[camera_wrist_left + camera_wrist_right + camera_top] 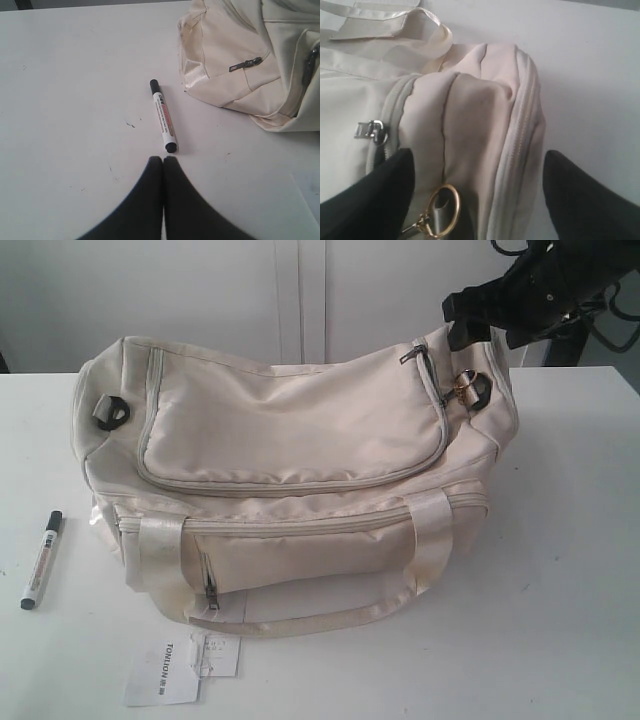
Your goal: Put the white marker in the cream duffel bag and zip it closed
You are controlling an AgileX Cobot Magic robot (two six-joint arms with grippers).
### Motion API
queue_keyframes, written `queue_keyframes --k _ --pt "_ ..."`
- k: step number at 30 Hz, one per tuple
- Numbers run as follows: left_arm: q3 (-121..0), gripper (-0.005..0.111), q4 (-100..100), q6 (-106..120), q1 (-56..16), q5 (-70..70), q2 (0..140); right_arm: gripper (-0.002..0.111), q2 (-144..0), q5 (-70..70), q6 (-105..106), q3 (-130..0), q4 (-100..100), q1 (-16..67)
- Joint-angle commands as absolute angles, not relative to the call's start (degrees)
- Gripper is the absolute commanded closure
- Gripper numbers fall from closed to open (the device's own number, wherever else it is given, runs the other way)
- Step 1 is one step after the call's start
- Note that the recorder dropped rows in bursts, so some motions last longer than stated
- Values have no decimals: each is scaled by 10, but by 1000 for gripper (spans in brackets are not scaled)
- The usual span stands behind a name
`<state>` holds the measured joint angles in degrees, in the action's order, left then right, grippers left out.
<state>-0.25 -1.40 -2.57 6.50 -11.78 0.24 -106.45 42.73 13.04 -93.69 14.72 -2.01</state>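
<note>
White marker [41,560] lies on the table [560,590] left of the bag [290,440], left gripper [163,159] pinched shut just beside it, right gripper [477,155] spread wide around the bag's end.

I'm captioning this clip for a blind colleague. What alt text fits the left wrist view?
A white marker with a black cap lies on a white table, just beyond the shut left pincer. A corner of the cream duffel bag sits apart from it.
</note>
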Motion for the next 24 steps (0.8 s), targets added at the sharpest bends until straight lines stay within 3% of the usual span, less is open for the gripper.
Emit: queue_keyframes --k 1,15,18,22,24 --pt "0 107 -18 -26 66 -120 0 43 -1075 425 135 -947 144 -35" --pt "0 107 -18 -26 66 -120 0 51 -1107 415 136 -947 154 -40" --pt "0 107 -18 -26 66 -120 0 66 -1109 409 137 -947 154 -40" --pt "0 107 -18 -26 66 -120 0 107 -1109 406 145 -947 155 -40" --pt "0 107 -18 -26 66 -120 0 108 -1109 406 155 -947 160 -40"
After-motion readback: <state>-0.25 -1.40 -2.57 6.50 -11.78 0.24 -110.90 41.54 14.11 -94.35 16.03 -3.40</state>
